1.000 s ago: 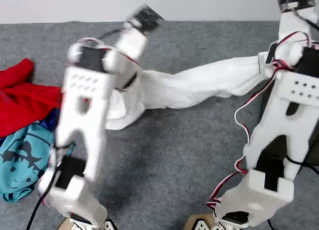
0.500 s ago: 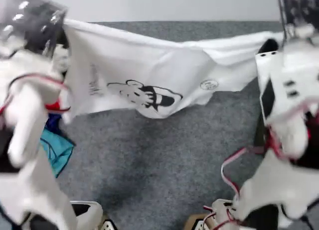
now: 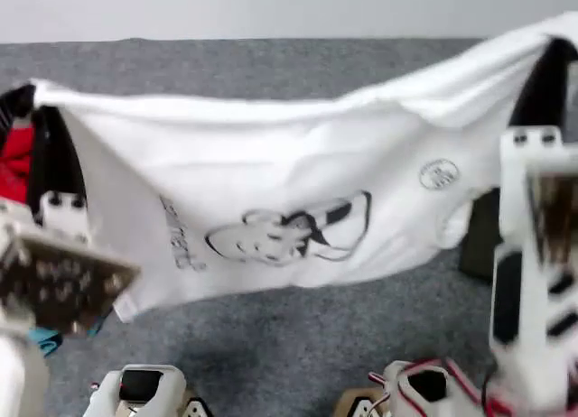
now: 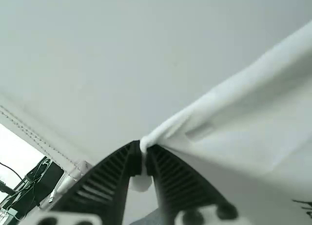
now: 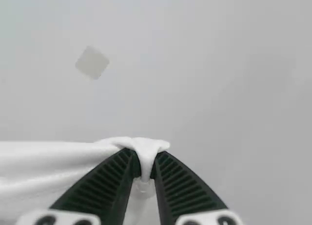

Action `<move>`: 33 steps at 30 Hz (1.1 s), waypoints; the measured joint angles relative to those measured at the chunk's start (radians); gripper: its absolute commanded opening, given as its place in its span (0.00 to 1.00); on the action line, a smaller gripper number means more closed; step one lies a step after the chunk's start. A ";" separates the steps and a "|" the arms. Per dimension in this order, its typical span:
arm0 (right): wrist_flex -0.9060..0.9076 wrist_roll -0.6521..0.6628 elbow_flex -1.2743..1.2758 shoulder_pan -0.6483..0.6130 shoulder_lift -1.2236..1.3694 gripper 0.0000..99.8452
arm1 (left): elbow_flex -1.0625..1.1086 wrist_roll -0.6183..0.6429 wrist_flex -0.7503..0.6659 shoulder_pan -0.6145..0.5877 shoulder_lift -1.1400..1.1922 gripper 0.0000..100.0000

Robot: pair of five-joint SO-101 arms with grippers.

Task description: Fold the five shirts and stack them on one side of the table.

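One tabletop (image 3: 298,354), grey, with a coarse carpet-like nap.

One white shirt (image 3: 298,182), soft thin cloth, hung in the air above the tabletop and spread flat like a banner. Its long axis runs left to right, the right end higher, and the top edge sags in the middle. It carries a black-outline cartoon print at the centre and a small round badge to the right.

Two arms of white hard plastic with black parts: one arm (image 3: 59,277) at near left, the other arm (image 3: 537,273) at near right.

One red shirt (image 3: 11,169), crumpled, at the far left edge.

One teal shirt (image 3: 45,341), a scrap showing at near left.

Two pairs of black ribbed jaws: the left jaws are pressed together on a bunched corner of the white shirt, and the right jaws likewise pinch a fold of it.
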 measured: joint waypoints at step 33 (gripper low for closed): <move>0.032 0.241 0.474 -0.025 -0.166 0.01 | 0.559 -0.058 0.046 -0.121 -0.095 0.00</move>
